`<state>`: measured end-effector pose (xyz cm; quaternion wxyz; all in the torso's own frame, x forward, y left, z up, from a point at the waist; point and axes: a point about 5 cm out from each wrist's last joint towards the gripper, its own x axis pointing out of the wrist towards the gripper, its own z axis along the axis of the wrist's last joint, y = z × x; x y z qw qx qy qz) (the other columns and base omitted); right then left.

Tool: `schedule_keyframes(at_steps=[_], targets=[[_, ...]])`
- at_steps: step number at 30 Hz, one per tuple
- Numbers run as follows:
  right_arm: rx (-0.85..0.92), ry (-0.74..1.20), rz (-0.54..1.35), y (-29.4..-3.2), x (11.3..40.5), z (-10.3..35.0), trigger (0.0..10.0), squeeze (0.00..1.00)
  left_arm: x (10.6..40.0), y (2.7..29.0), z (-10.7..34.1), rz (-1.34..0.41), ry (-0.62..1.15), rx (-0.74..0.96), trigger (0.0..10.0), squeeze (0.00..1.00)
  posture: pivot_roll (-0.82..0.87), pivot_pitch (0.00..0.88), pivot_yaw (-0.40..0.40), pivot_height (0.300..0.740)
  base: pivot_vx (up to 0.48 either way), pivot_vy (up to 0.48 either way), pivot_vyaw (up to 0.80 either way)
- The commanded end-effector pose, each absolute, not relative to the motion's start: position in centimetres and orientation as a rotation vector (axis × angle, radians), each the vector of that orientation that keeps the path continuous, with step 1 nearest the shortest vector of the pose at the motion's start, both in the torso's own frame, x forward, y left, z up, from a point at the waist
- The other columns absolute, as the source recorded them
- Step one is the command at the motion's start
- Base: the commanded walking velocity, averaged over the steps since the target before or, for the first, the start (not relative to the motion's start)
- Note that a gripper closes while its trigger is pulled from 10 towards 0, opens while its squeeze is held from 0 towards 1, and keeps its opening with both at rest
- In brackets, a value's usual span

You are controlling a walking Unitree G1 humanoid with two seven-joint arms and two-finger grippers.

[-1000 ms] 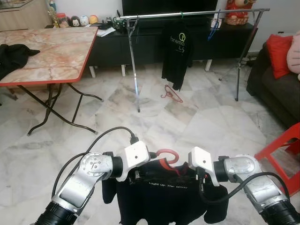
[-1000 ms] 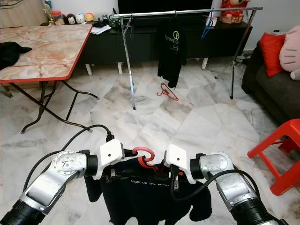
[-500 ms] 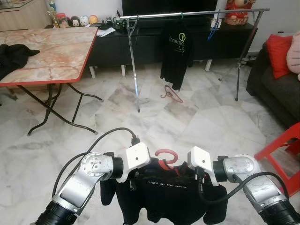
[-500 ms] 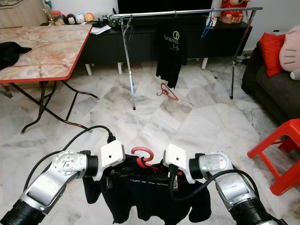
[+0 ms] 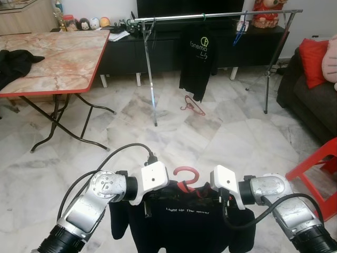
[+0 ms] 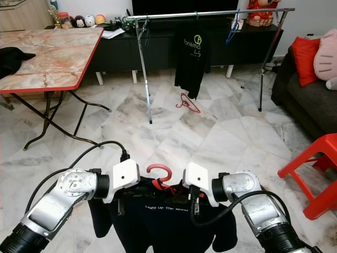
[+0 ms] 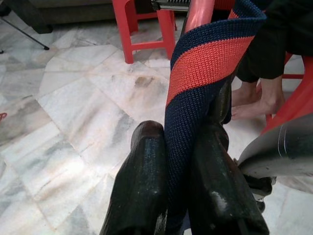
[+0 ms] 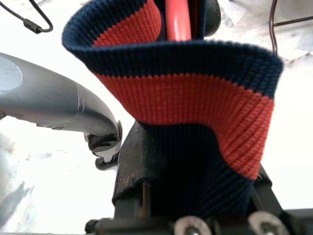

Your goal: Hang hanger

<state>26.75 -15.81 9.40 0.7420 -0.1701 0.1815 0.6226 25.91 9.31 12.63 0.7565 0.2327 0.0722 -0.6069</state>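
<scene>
Red hanger (image 5: 185,177): held low before the robot, between the 2 arms; its hook rises above the collar of a black T-shirt (image 5: 181,226) that is draped on it.
Black T-shirt: white lettering is seen across its chest; a navy-and-red ribbed collar band (image 7: 205,68) is seen in both wrist views.
Left pincer (image 7: 178,181): closed on the collar band, which is pinched between its 2 black fingers (image 7: 142,186); it is placed at the left side of the collar, near the hanger's hook.
Right pincer (image 8: 190,191): closed on the same ribbed band at the right side of the collar, near the hanger's hook; the red hanger rod is seen just behind the band.
Clothes rack (image 5: 210,16): a silver rail on thin legs, set well ahead on the marble floor (image 5: 221,137), in front of a black TV cabinet (image 5: 126,52).
Hung garment: 1 black shirt with a yellow logo (image 5: 198,58) is hung near the middle of the rail; a blue hanger (image 5: 239,32) is hung toward its right end.
Spare hanger (image 5: 192,104): a red one, left lying on the floor below the hung shirt.
Desk (image 5: 58,63): marble-patterned with a red edge, at the left; a black cloth (image 5: 16,63) is laid on it.
Right side: a dark sofa (image 5: 310,100) with a red cushion (image 5: 315,60), and a red plastic chair (image 5: 318,168) nearer the robot.
</scene>
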Motion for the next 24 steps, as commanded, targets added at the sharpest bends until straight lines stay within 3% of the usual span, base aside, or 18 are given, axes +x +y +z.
schedule_keyframes(at_steps=[1, 5, 6, 7, 24], targets=[[-0.395, 0.306, 1.374, -14.9, 27.0, 10.6, 10.0, 0.0, 26.0, 9.1, 12.6, -1.327, 0.158, 0.519, 0.0, 0.0, -0.03, 0.0, -0.012, 0.74, 0.0, 0.0, 0.0], [-0.393, 0.31, 1.368, -15.0, 27.1, 10.5, 10.0, 0.0, 26.0, 9.1, 12.5, -1.327, 0.156, 0.52, 0.0, 0.0, -0.03, 0.0, -0.011, 0.74, 0.0, 0.0, 0.0], [-0.385, 0.309, 1.356, -15.0, 27.3, 10.6, 10.0, 0.86, 26.0, 9.1, 12.5, -1.329, 0.155, 0.52, 0.0, 0.0, -0.03, 0.0, -0.011, 0.74, 0.0, 0.0, 0.0], [-0.375, 0.308, 1.348, -15.0, 27.4, 10.7, 10.0, 1.0, 26.0, 9.1, 12.6, -1.33, 0.153, 0.52, 0.0, 0.0, -0.03, 0.0, -0.011, 0.74, 0.0, 0.0, 0.0], [-0.44, 0.388, 1.44, -16.1, 26.0, 10.6, 10.0, 1.0, 26.6, 10.1, 11.8, -1.294, 0.15, 0.616, 0.0, 0.0, -0.03, 0.0, -0.007, 0.74, 0.0, 0.0, 0.0]])
